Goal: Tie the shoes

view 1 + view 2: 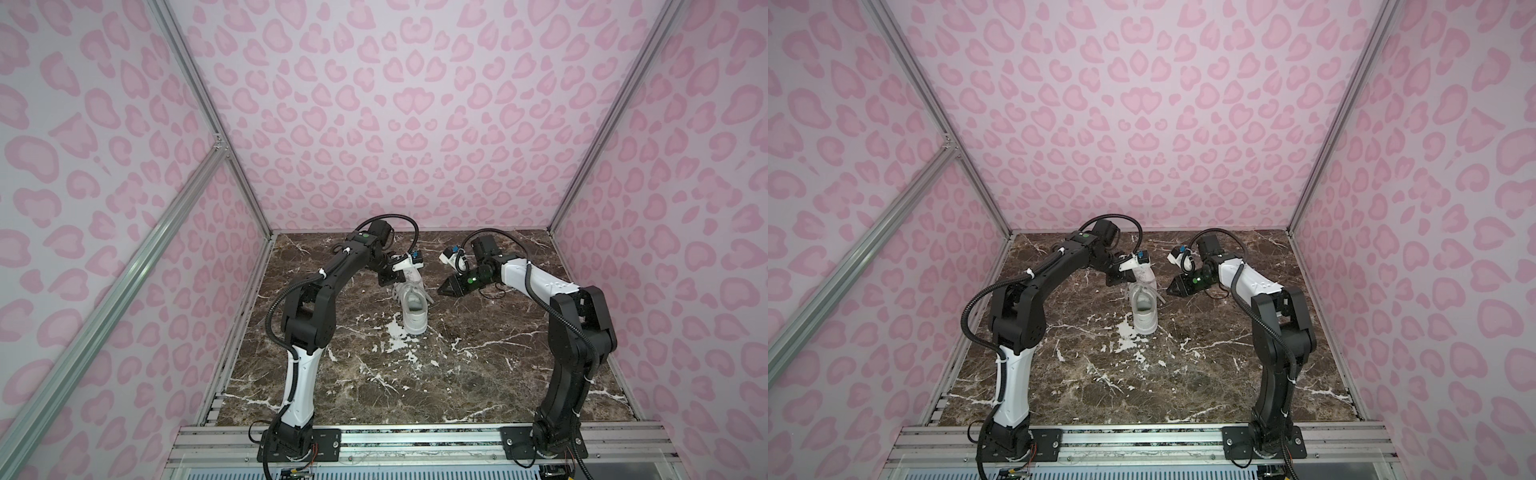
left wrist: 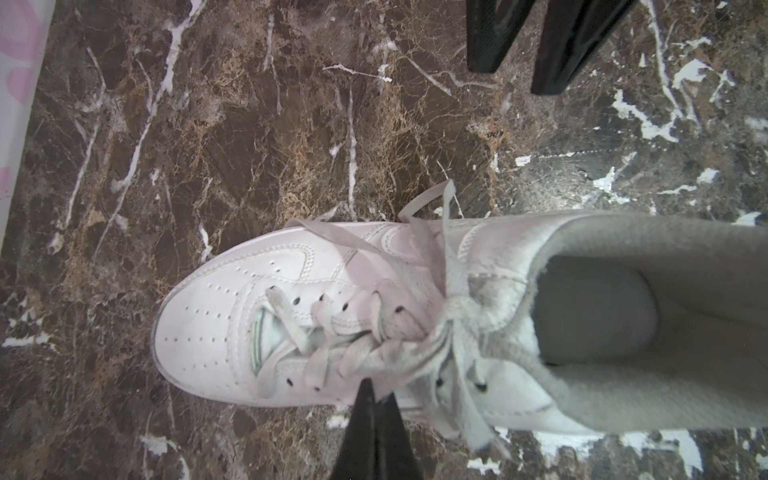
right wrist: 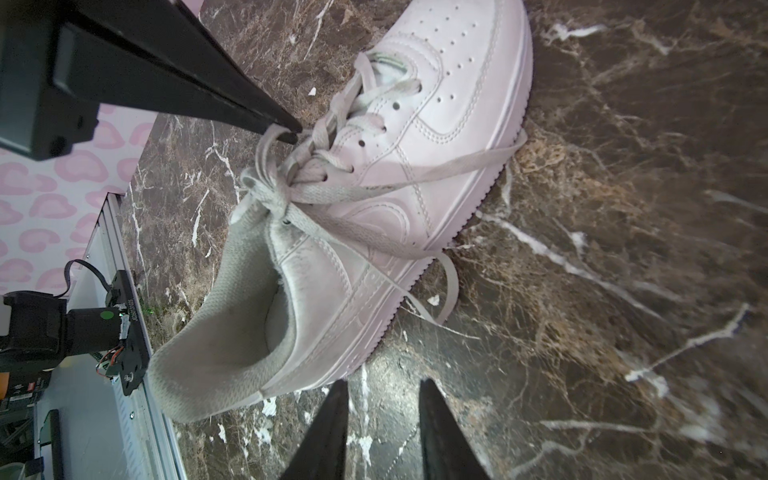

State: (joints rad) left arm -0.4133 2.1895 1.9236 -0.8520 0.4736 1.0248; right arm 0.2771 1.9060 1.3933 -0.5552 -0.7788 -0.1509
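Black tapered fingers (image 2: pixel 357 440) of my left gripper (image 2: pixel 372 390) fill the near edge of its wrist view, pressed tight together with no gap. The right wrist view shows their point nipping a loop of flat whitish lace (image 3: pixel 268 139) just above the eyelets, and that loop is all the left has. My right gripper (image 3: pixel 382 411) stands part open with bare table showing between its fingers, so it holds nothing.

The all-white leather-look low-top sneaker (image 1: pixel 413 311) sits on its thick sole on the dark brown marble-pattern tabletop (image 1: pixel 457 374), between the two arms. Its long axis runs away from the arm bases, with the grey-lined heel opening towards them and the toe towards the back wall. The toe is partly hidden under the left wrist in both top views.

What matters to me next is side. The left gripper is at the shoe's left, over the lacing. The right gripper hovers low just beside the right flank, apart from it. Loose strands (image 3: pixel 453 166) trail from the knot (image 3: pixel 286 199) down that right flank onto the table, so the right arm is plainly the nearer. I judge it should take a strand there and pull across the shoe's width, away from the left. Whether the bow is fully formed I cannot tell.
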